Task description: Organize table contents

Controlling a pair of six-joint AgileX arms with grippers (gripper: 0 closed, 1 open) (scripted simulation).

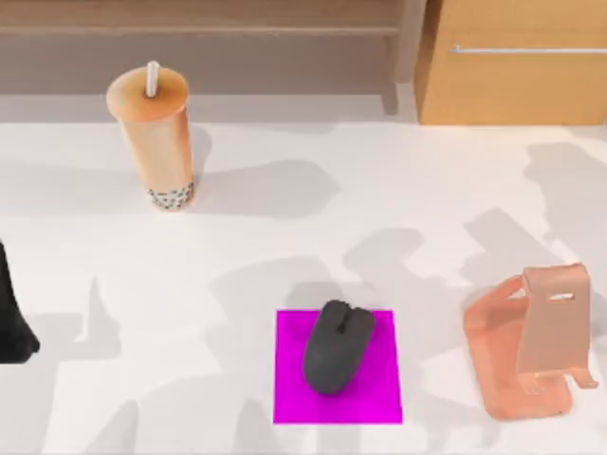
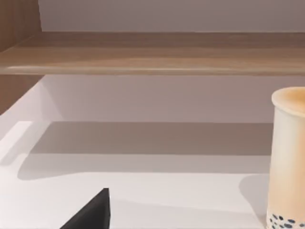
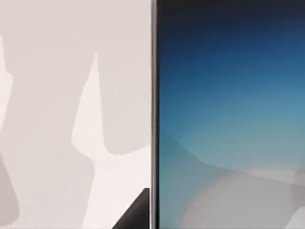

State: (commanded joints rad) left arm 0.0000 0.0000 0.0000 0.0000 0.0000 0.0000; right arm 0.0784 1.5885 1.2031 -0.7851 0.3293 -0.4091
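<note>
Right gripper state indeterminable; smartphone (image 3: pixel 228 119) immediately before it judged thin, rigid, slippery: grasp across its long edges.

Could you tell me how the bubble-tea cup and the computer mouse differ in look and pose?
The bubble-tea cup stands tall and upright, orange-tan with a white straw; the computer mouse lies low and flat, dark grey. The cup rests directly on the white table near its far edge; the mouse sits on the magenta mat near the front. Both stand free.
</note>
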